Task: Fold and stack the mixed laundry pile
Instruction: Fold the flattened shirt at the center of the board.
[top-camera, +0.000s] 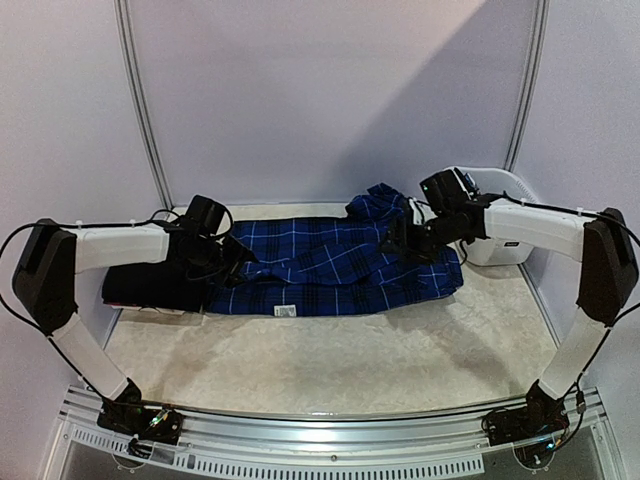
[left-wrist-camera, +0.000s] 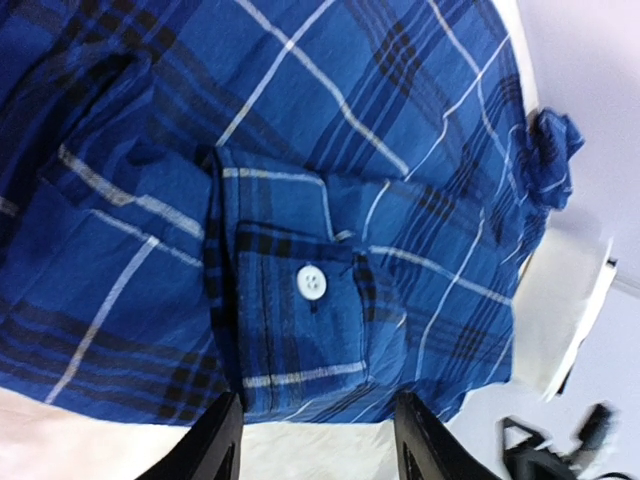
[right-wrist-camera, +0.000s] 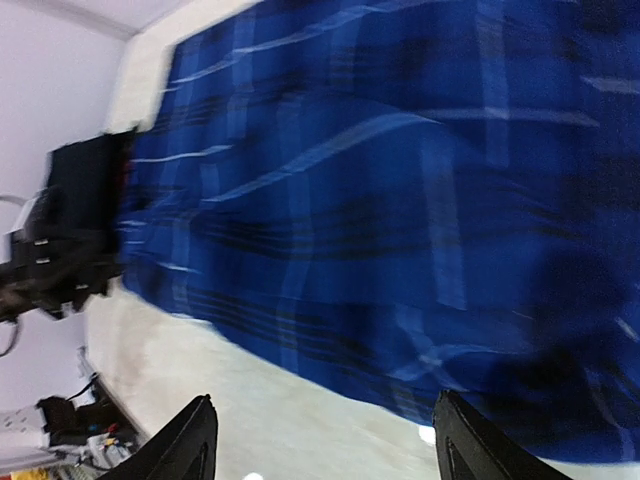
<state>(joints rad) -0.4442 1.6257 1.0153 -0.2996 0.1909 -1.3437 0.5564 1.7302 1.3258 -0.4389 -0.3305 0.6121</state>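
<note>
The tabletop (top-camera: 330, 370) carries the shirt (top-camera: 330, 265), blue plaid, spread wide along the far edge. Its side faces the near edge and one bunched end rises toward the far right corner, by the basket (top-camera: 500, 245). A black garment (top-camera: 150, 285) lies at the left edge, right against the shirt's left end.

From where I stand, the step looks like flattening the shirt ahead of a fold. The left gripper (left-wrist-camera: 320, 450) hangs over the shirt's left end, jaws about half apart and holding nothing, with a cuff (left-wrist-camera: 290, 300) lying just beyond its fingertips. The right gripper (right-wrist-camera: 325, 450) is over the shirt's right end, jaws wide and empty. Its own view is smeared, so I would not swear how near the cloth it is.

To do this well, I'd have each arm pinch the shirt alone at its end, then draw outward evenly so the cloth goes flat without skewing. The bunched right end wants pulling clear of the basket first. The left arm should take care not to catch the black garment along with the shirt. The cuff and its sleeve are best laid across the body before any fold.

As for writing, the button (left-wrist-camera: 311, 282) on the cuff is plain white. A small white tag (top-camera: 285, 311) sits at the near side, its print too small to read. No brand shows anywhere.
</note>
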